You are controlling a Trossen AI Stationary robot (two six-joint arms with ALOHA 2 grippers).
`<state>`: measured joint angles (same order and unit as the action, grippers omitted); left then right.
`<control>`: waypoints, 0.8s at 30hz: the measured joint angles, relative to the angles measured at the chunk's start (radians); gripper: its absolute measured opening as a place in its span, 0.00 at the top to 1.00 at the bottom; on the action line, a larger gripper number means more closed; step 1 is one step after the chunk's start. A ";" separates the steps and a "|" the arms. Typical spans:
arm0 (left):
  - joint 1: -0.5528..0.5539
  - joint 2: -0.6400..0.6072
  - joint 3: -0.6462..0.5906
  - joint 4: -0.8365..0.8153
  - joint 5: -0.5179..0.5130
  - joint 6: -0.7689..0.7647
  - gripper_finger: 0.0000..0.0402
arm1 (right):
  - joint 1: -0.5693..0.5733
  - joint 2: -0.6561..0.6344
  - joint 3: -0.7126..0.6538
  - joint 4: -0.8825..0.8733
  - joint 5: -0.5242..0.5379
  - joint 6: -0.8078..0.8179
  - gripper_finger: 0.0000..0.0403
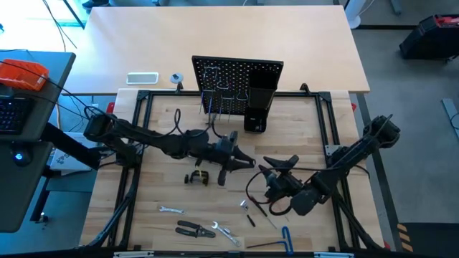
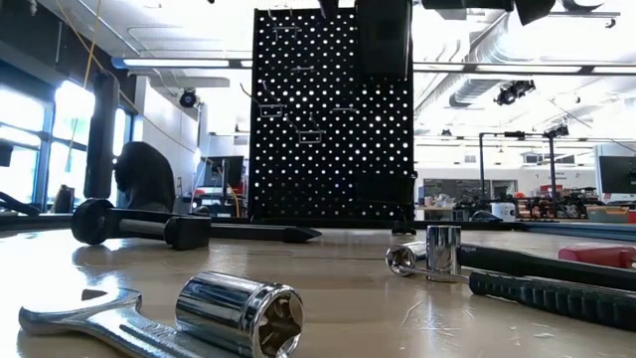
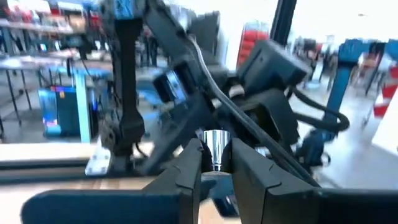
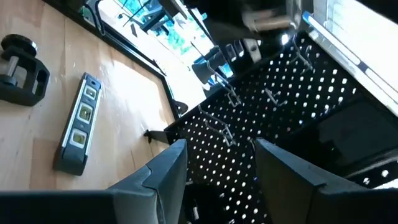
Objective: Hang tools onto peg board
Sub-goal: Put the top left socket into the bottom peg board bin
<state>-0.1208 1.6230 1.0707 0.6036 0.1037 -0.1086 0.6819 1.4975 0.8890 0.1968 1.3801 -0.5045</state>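
The black peg board (image 1: 237, 79) stands upright at the table's far side, with thin hooks (image 4: 230, 93) and a black box holder (image 1: 257, 107). My left gripper (image 1: 240, 162) hovers near the table's middle, in front of the board, shut on a small silver metal bit (image 3: 215, 148). My right gripper (image 1: 278, 166) is open and empty just to its right, and its fingers (image 4: 168, 177) point toward the board. The dark level (image 4: 78, 124) and the black C-clamp (image 4: 22, 71) lie flat on the table. Wrenches (image 1: 171, 210), pliers (image 1: 195, 229) and a blue-handled hex key (image 1: 287, 238) lie near the front edge. My left gripper pinches the silver bit's shiny round body (image 3: 215, 155) between its two fingers (image 3: 189, 171). The bit stands up past the fingertips and is lifted clear of the table.
A silver socket (image 2: 243, 313) and a wrench (image 2: 70, 318) lie close to the low camera. An upright socket (image 2: 442, 249) and dark tool handles (image 2: 556, 288) lie to the right. The black frame rails (image 1: 143, 143) border the work area. A cable loops under the right arm (image 1: 252, 188).
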 joint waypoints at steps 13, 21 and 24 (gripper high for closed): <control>0.036 0.001 -0.171 0.341 0.009 -0.152 0.87 | -0.026 0.000 0.000 0.391 -0.131 -0.399 0.55; 0.036 0.001 -0.173 0.348 0.011 -0.170 0.87 | -0.076 0.000 0.000 0.444 -0.212 -0.464 0.55; 0.036 0.001 -0.173 0.372 0.011 -0.176 0.87 | -0.080 0.000 0.000 0.470 -0.212 -0.508 0.55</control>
<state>-0.0853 1.6238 0.8982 0.9754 0.1144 -0.2843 0.6014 1.4979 0.8890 0.6671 1.1679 -1.0120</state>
